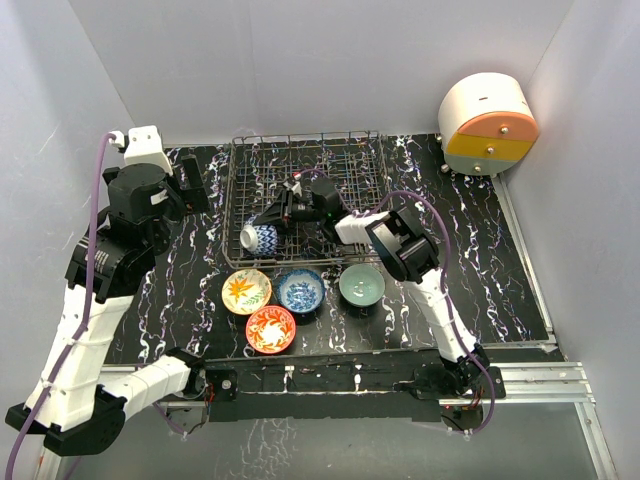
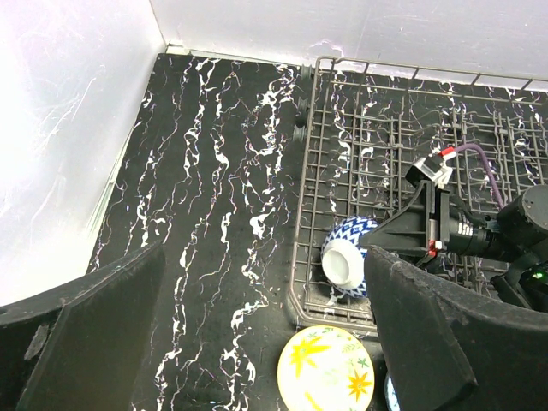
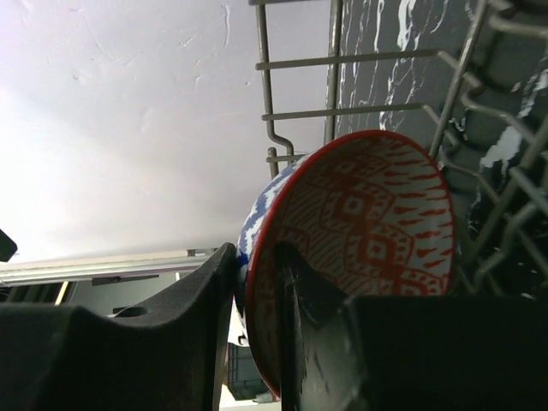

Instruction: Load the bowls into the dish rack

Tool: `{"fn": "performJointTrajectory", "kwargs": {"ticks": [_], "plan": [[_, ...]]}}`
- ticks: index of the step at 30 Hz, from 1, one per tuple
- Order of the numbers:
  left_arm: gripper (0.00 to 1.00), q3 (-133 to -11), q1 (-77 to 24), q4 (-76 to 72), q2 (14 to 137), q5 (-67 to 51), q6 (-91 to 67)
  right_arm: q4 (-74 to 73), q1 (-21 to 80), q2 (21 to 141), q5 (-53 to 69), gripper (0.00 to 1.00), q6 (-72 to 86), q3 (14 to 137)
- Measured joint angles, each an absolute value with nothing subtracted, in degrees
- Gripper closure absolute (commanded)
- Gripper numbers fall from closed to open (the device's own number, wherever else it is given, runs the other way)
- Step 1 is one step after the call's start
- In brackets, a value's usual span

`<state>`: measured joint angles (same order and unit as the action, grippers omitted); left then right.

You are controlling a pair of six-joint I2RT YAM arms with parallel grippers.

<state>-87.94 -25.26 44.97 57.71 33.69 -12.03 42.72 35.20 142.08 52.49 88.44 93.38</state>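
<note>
Your dark red bowl (image 3: pixel 368 223) stands on edge in the dish rack (image 1: pixel 340 165), at the front-left corner, red patterned inside facing the right wrist camera, blue-and-white outside and pale foot turned to the left; wire tines rise behind and beside it.

Your right gripper (image 3: pixel 257 257) reaches into the rack from the right and straddles the bowl's rim, one finger against the outer wall, the other inside the bowl; jaws narrow; whether they press the rim or stand just off it, you cannot tell from these views.

Four bowls sit upright on the table in front of the rack, apart from one another: yellow floral bowl (image 1: pixel 247 291), blue-white bowl (image 1: pixel 300 291), grey-green bowl (image 1: pixel 361 286) in a row; orange-red bowl (image 1: pixel 270 329) nearer the bases.

Your left gripper (image 2: pixel 265 257) hangs above the table left of the rack, jaws spread wide, nothing between them.

Surface: table (image 1: pixel 480 250) is black with white marble veining; the rack sits toward its far middle; a metal rail (image 1: pixel 540 375) runs along the near edge by the arm bases.

Room: plain pale walls (image 1: pixel 300 60) close in on three sides; a round white, orange and yellow drawer unit (image 1: pixel 488 125) stands in the far right corner.
</note>
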Motion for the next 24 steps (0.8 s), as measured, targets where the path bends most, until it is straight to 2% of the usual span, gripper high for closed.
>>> {"fn": "performJointTrajectory", "kwargs": {"ticks": [7,9,11,13,16,17,18,24], "plan": [[0.03,-88.0,-25.3,44.9,58.7,33.7,-11.9,37.8,32.0,142.1,52.2,0.61,83.7,93.1],[0.03,-88.0,-25.3,44.9,59.1,33.7,-11.8,35.1,31.1,142.0,52.2,0.45,81.5,93.1],[0.03,-88.0,-25.3,44.9,59.4,33.7,-11.7,32.1,30.5,141.7,52.3,0.37,78.3,93.5],[0.03,-88.0,-25.3,44.8,59.6,33.7,-11.6,26.5,30.5,141.4,51.7,0.36,74.0,95.5],[0.03,-88.0,-25.3,44.4,59.8,33.7,-11.5,16.8,30.7,141.3,49.6,0.23,67.0,99.5],[0.03,-88.0,-25.3,44.2,59.8,33.7,-11.5,14.0,30.8,141.0,48.9,0.15,64.9,100.6],[0.03,-88.0,-25.3,43.9,59.8,33.7,-11.5,11.1,30.9,140.5,48.0,0.03,62.7,101.5],[0.03,-88.0,-25.3,43.4,59.9,33.7,-11.5,-3.2,31.6,138.0,42.5,0.01,51.8,105.1]]}}
